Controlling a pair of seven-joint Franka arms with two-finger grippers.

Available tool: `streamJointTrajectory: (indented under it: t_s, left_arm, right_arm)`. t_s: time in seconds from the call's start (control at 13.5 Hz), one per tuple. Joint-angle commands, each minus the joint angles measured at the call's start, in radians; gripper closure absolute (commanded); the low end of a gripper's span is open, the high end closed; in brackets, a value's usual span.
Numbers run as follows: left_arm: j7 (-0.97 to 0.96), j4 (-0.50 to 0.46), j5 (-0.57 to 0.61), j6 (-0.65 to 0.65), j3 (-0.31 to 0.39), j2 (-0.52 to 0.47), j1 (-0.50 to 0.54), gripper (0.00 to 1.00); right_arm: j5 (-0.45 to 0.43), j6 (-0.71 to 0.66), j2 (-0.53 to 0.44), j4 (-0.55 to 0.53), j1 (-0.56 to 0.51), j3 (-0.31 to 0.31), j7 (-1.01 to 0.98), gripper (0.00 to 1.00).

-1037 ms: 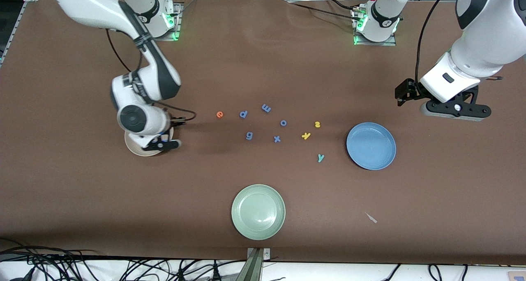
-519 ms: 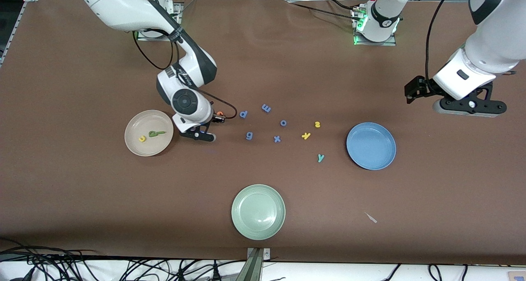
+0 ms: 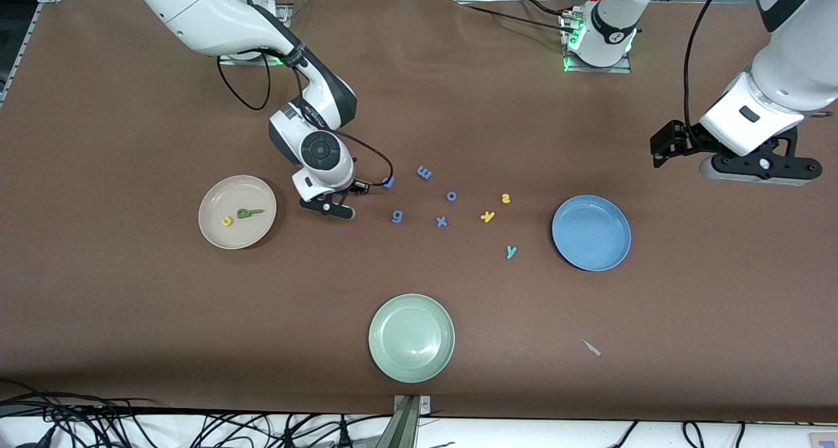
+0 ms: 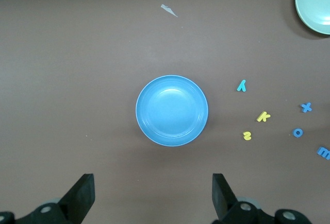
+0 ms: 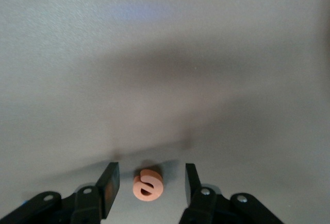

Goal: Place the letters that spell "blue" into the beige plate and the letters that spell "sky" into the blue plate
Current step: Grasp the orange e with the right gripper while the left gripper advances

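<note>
One letter is left for the beige plate [image 3: 213, 192]: the orange e [image 5: 147, 184]. It lies on the surface between the spread fingers of the right hand [image 5: 149, 183], not yet pinched. The left hand [image 4: 152, 203] waits spread above the blue plate [image 4: 171, 110].

This is a robotics lab, set up for recording. Two white arms [image 3: 596, 61] are bolted to metal base plates with green status lights along one edge of a wide worktop [image 3: 131, 317] covered in plain brown material. Bundles of black cables [image 3: 78, 422] trail along the edge nearest the front camera, and a metal camera mount [image 3: 409, 415] rises there. Dark framing and equipment stand by the bases.
</note>
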Motion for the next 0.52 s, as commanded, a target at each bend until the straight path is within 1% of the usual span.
streamJointTrajectory:
  t_s: [0.0,0.3,0.37,0.44]
  left_arm:
    - [0.022,0.013,-0.027,0.001,-0.017,0.011,-0.009,0.00]
    - [0.009,-0.001,-0.015,0.001,-0.047,0.022,-0.010,0.00]
    - [0.006,0.004,-0.012,0.001,-0.053,0.028,-0.010,0.00]
    - [0.005,0.010,-0.012,0.008,-0.057,0.040,-0.010,0.00]
  right_arm:
    - [-0.021,0.019,-0.015,-0.047,-0.009,0.011,0.032,0.40]
    - [-0.023,0.037,-0.016,-0.062,-0.009,0.021,0.075,0.41]
    - [-0.023,0.039,-0.016,-0.065,-0.009,0.021,0.075,0.43]
    - [-0.023,0.042,-0.016,-0.066,-0.009,0.021,0.075,0.48]
